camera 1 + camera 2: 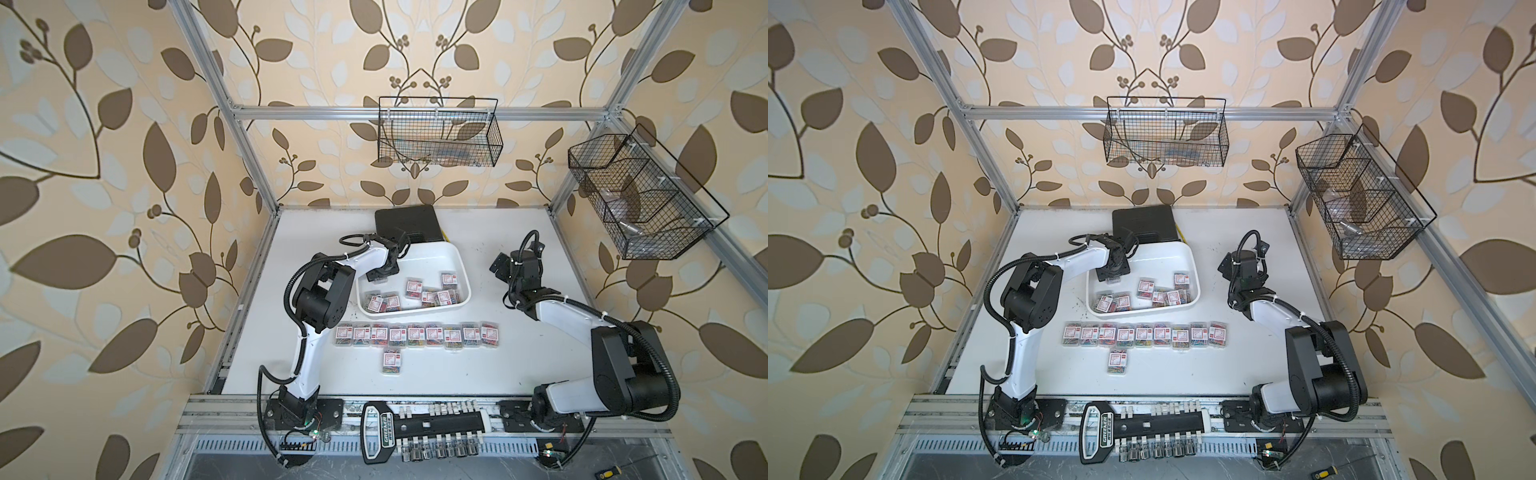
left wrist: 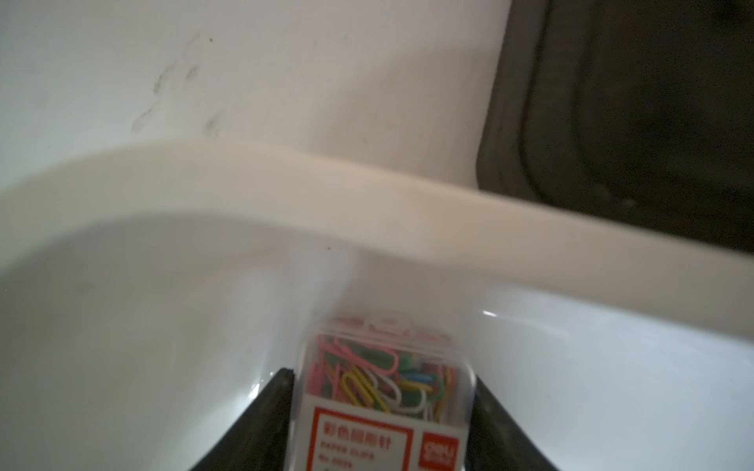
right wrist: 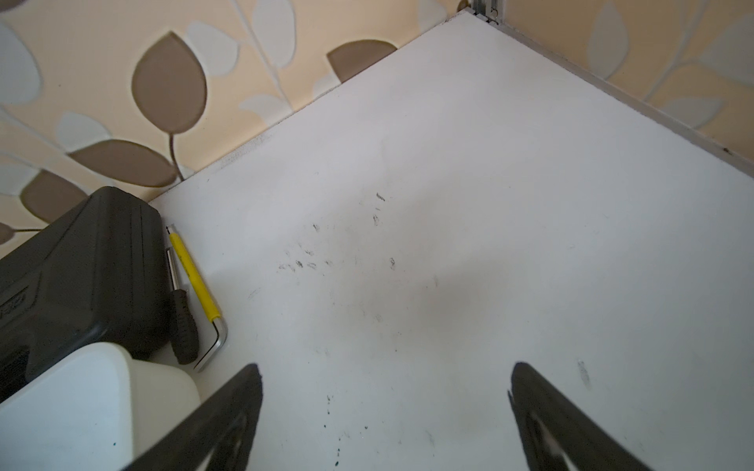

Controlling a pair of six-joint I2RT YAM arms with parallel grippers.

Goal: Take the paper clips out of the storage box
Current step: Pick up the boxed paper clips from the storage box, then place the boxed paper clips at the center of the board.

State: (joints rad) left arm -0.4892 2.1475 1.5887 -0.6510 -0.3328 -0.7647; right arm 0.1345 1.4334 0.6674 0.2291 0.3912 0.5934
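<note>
The left end effector (image 2: 383,375) pinches a box of paper clips (image 2: 385,407), one black finger against each long side. The box's red-edged white label reads "PAPER CLIPS" under a line of Chinese characters, and the red logo square beside it reads "deli". The box's long axis runs along the fingers, with the label end toward the wrist and the clear end toward the rim of the storage box (image 2: 367,191). In a top view this end effector (image 1: 380,274) is inside the upper-left corner of the storage box (image 1: 428,257), just below a black hard case (image 1: 409,222). Loose clip boxes (image 1: 432,295) lie at mixed angles along the tray's lower side. Lower in the frame, a row of clip boxes (image 1: 415,334) lies on the worktop (image 1: 457,374), long axes up-down and labels uppermost, with a lone box (image 1: 392,360) beneath. The right end effector (image 3: 386,367) is spread wide over bare worktop. Near it, a yellow-sleeved hex key (image 3: 196,285) lies beside the case. At the bottom edge, a socket-set tray (image 1: 384,426) carries lettering that looks like "GREENER".
</note>
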